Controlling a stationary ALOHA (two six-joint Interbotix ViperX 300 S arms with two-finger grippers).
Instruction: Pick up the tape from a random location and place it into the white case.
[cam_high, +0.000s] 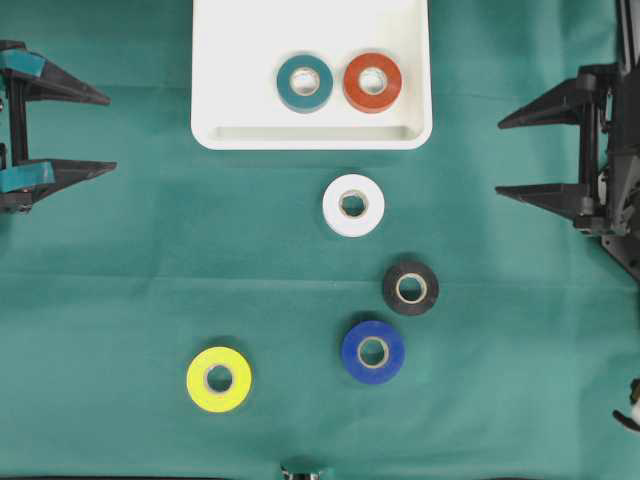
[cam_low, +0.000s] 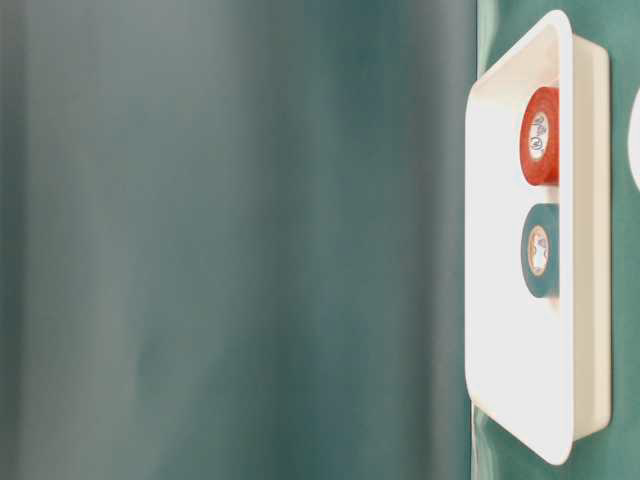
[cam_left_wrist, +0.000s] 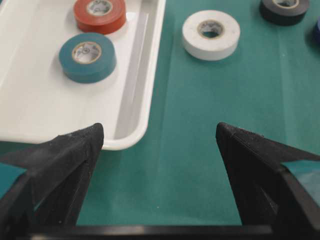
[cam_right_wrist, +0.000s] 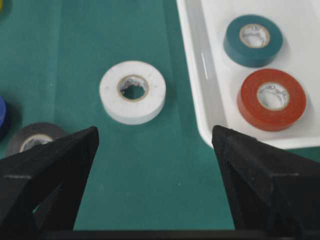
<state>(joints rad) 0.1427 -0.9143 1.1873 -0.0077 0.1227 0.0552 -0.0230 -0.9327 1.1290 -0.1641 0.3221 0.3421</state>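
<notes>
The white case (cam_high: 230, 100) sits at the top middle of the green table, holding a teal tape roll (cam_high: 305, 83) and a red tape roll (cam_high: 372, 82). On the cloth lie a white tape roll (cam_high: 353, 205), a black one (cam_high: 410, 288), a blue one (cam_high: 373, 351) and a yellow one (cam_high: 219, 379). My left gripper (cam_high: 108, 133) stands open at the left edge, empty. At the right edge my right gripper (cam_high: 500, 156) is open and empty too. The right wrist view shows the white roll (cam_right_wrist: 132, 91) ahead and the case (cam_right_wrist: 200, 90) to the right.
The table-level view shows the case (cam_low: 500, 250) on edge against a blurred green backdrop. A small white object (cam_high: 630, 418) pokes in at the lower right corner of the overhead view. Green cloth covers the whole table.
</notes>
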